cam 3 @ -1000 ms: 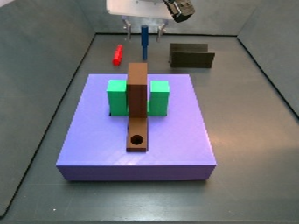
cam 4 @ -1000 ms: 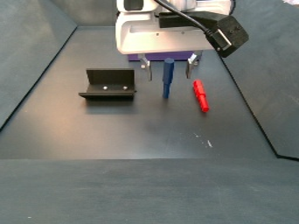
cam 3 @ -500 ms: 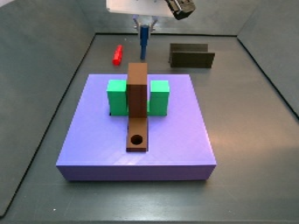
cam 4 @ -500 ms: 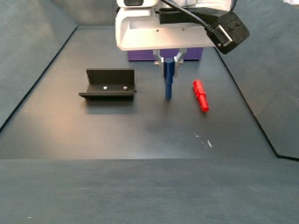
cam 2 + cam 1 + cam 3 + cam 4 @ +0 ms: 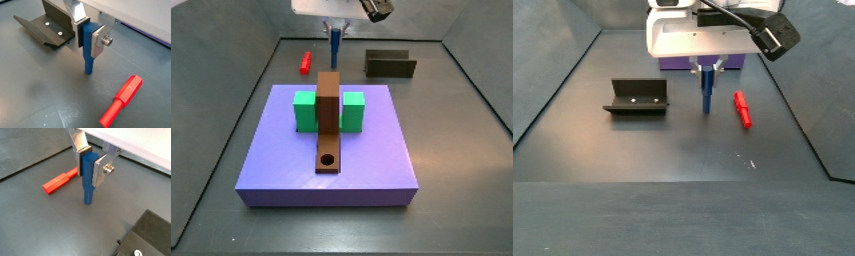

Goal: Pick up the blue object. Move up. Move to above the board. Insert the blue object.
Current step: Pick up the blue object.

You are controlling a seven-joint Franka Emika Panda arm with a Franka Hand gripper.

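Gripper [image 5: 89,162] clamped on the blue object [image 5: 88,175] — it hangs upright beside the red stick [image 5: 59,181], seemingly just off the floor, well behind the board [image 5: 329,121] — no readable markings anywhere.

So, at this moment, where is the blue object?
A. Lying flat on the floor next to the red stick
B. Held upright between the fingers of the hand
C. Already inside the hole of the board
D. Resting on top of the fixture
B. Both wrist views show the blue object standing upright, clamped between the silver fingers of the hand, which is over the floor near the red stick.
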